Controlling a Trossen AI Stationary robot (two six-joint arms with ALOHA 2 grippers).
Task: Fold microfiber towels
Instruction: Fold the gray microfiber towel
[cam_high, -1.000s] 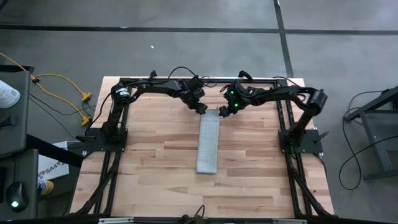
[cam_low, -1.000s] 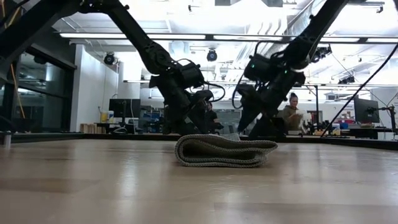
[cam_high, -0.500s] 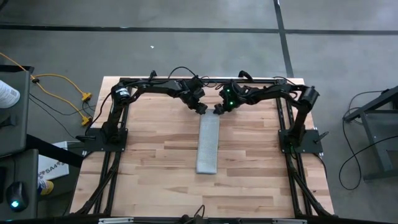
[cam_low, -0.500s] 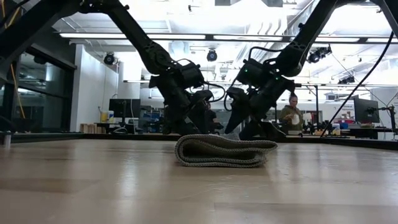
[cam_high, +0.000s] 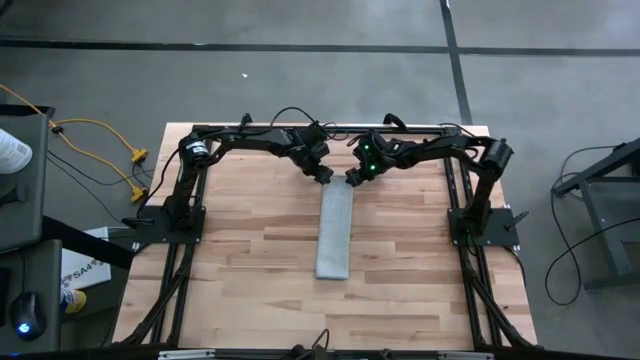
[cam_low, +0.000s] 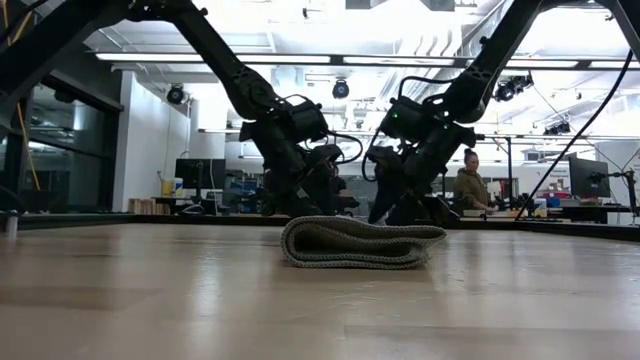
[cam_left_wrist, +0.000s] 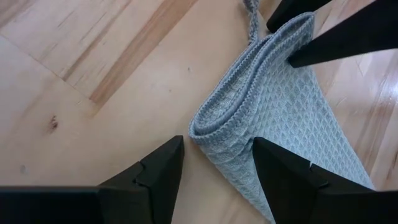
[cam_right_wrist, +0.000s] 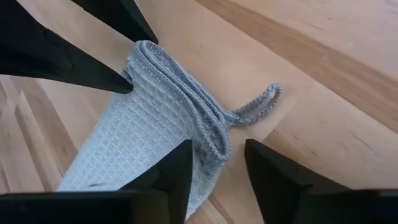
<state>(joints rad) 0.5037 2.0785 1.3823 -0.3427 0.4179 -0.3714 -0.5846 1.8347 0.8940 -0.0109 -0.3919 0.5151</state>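
Note:
The light grey microfiber towel lies on the table as a long narrow strip folded into several layers, running from far to near; the low view shows its rolled fold. My left gripper is open over the strip's far left corner, one finger on either side of it. My right gripper is open over the far right corner, beside the towel's hanging loop. My left gripper comes slanting down from the far left with its fingers astride the far left corner; I cannot tell whether they touch the cloth. My right gripper comes slanting down from the far right, astride the far right corner; I cannot tell whether it touches.
The wooden table shows bare boards to the left, right and near side of the strip. The arms' black frames stand along both side edges. A person sits in the room beyond the table.
My right gripper has gone a little toward the table's left, closer to the towel's far end and to my left gripper. The towel has stayed where it was.

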